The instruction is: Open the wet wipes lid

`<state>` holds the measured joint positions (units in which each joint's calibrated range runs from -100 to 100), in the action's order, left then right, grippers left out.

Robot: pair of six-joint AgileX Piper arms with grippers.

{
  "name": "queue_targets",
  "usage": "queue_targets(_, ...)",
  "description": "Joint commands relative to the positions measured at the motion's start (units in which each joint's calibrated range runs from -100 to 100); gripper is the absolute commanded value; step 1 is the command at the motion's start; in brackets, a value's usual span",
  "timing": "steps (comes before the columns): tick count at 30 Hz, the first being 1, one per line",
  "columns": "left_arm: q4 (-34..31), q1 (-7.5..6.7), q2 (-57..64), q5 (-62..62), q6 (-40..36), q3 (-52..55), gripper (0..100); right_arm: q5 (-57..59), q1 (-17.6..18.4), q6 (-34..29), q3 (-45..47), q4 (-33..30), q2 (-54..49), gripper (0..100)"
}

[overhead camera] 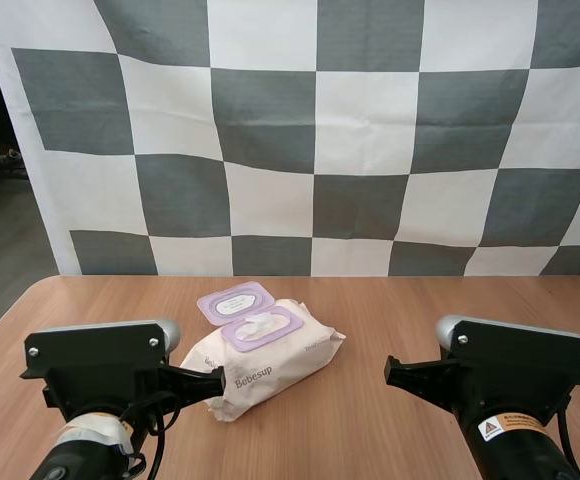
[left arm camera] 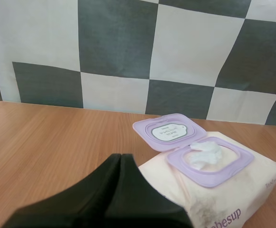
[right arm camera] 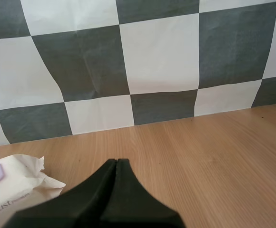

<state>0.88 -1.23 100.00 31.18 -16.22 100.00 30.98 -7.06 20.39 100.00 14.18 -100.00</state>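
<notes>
At centre of the wooden surface (overhead camera: 390,310), one pack of wet wipes (overhead camera: 270,368) is laid flat and skewed. Its lilac lid (overhead camera: 235,301) is seen folded back, open, at 11 o'clock of the lilac dispensing frame (overhead camera: 292,322), within which a white wipe (overhead camera: 253,325) is bunched. Left end effector (overhead camera: 216,380): clenched on nothing, tip set just beside the pack at its 8 o'clock; contact cannot be told. Right end effector (overhead camera: 390,371): clenched on nothing, held well apart at the pack's 3 o'clock.
</notes>
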Motion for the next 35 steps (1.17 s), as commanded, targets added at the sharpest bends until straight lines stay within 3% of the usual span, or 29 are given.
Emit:
queue_targets(1, 0.1, 0.04, 0.0, -0.1, 0.0, 0.0, 0, 0.1, 0.0, -2.3, 0.0, 0.0, 0.0, 0)
queue_targets(9, 0.1, 0.04, 0.0, -0.1, 0.0, 0.0, 0, -0.1, 0.0, -2.2, 0.0, -2.6, 0.0, 0)
queue_targets(14, 0.1, 0.04, 0.0, -0.1, 0.0, 0.0, 0, -0.4, 0.0, -2.2, 0.0, -9.4, 0.0, 0)
queue_targets(35, 0.1, 0.04, 0.0, -0.1, 0.0, 0.0, 0, -0.4, 0.0, -2.2, 0.0, -6.0, 0.0, 0)
